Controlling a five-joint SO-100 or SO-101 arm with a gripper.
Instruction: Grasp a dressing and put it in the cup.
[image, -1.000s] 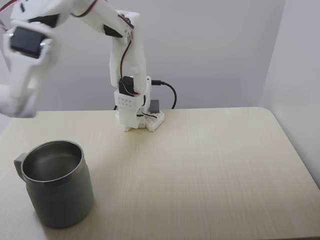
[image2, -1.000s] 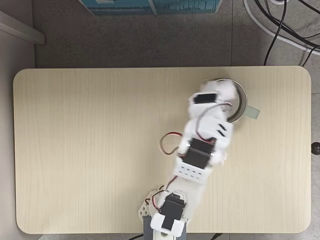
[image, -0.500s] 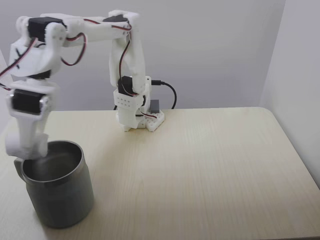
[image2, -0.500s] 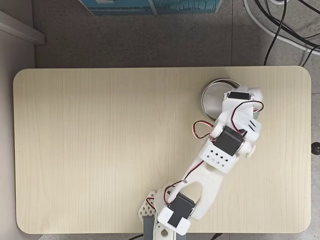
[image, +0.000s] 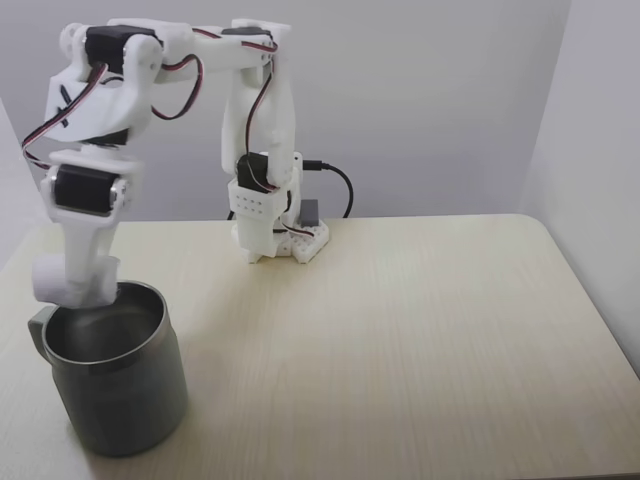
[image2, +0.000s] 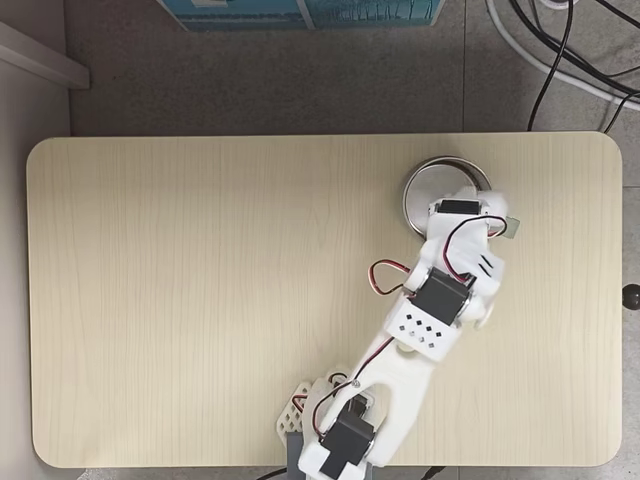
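So at the lower left of the side-on fixed view, the gripper (image: 78, 290) hangs right over the back rim of the cup (image: 115, 375), fingers clamped on the dressing (image: 50, 281), which pokes out their left side, just above the cup's rim.

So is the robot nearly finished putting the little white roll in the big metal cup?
Nearly. Done: the small white gauze roll is off the table, gripped by the white two-finger gripper. In hand: it hangs at the rim of the grey-green metal mug. Left: let go so it drops inside.
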